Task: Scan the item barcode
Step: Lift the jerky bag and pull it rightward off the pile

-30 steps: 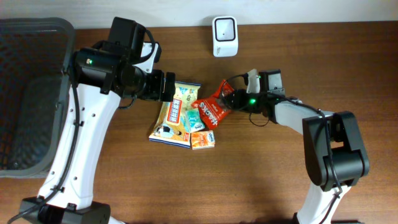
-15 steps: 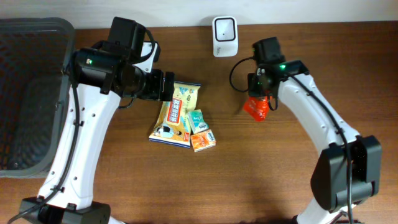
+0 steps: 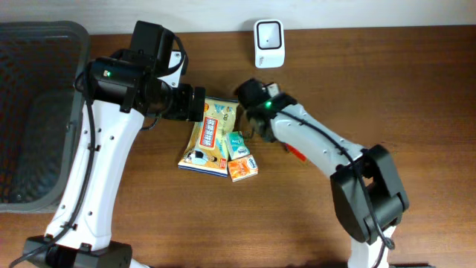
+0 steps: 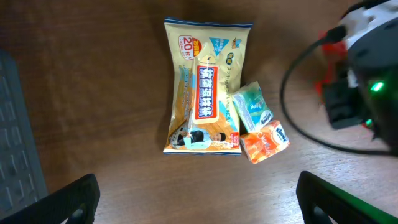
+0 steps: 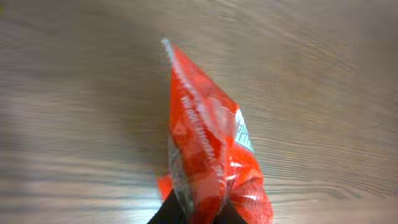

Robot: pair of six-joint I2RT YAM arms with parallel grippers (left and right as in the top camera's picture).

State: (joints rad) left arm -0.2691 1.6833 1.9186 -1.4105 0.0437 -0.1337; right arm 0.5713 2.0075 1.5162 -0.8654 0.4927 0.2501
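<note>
Pinching the red packet [image 5: 208,149] by its lower end, the right gripper [image 5: 195,213] has its fingers pressed together on the wrapper. It holds the packet edge-up over the wooden table [image 3: 416,89], on the right-arm side of the yellow snack bag [image 3: 210,136]. A teal packet [image 3: 236,141] and an orange packet [image 3: 243,168] lie against that same side of the bag. The left gripper [image 4: 198,182] hovers above the bag, fingers spread wide, holding nothing. The white scanner [image 3: 268,33] stands well beyond the bag's top edge, and a grey basket [image 3: 52,28] sits on the bag's other side.
</note>
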